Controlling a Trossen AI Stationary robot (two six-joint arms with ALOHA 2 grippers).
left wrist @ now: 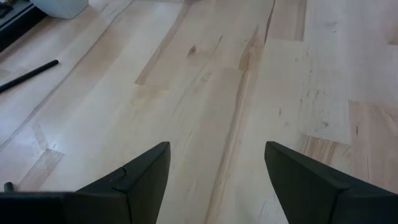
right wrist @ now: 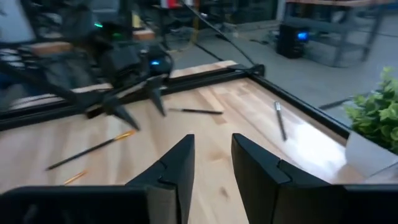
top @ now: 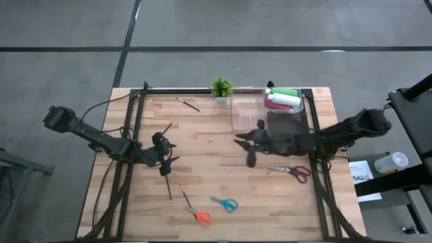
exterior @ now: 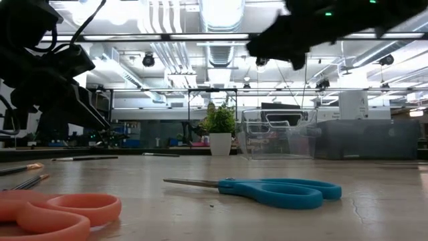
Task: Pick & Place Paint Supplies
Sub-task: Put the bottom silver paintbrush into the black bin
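Note:
Green, white and pink-red squeeze bottles [top: 283, 98] lie in the far end of a clear bin [top: 270, 115] at the back right. Thin dark brushes lie loose on the wood: one near the far edge [top: 187, 103], another left of centre [top: 169, 183], and one near the left arm [right wrist: 194, 111]. My right gripper [top: 244, 143] hovers just left of the bin, open by a narrow gap [right wrist: 212, 138] with nothing in it. My left gripper [top: 167, 154] waits over the table's left half, open wide [left wrist: 217, 146] above bare wood.
A small potted plant [top: 221, 88] stands at the far edge, left of the bin. Red-handled scissors [top: 297, 172] lie near the right edge; blue scissors [top: 226, 204] and orange scissors [top: 199, 216] lie near the front. Black frame rails run along both sides.

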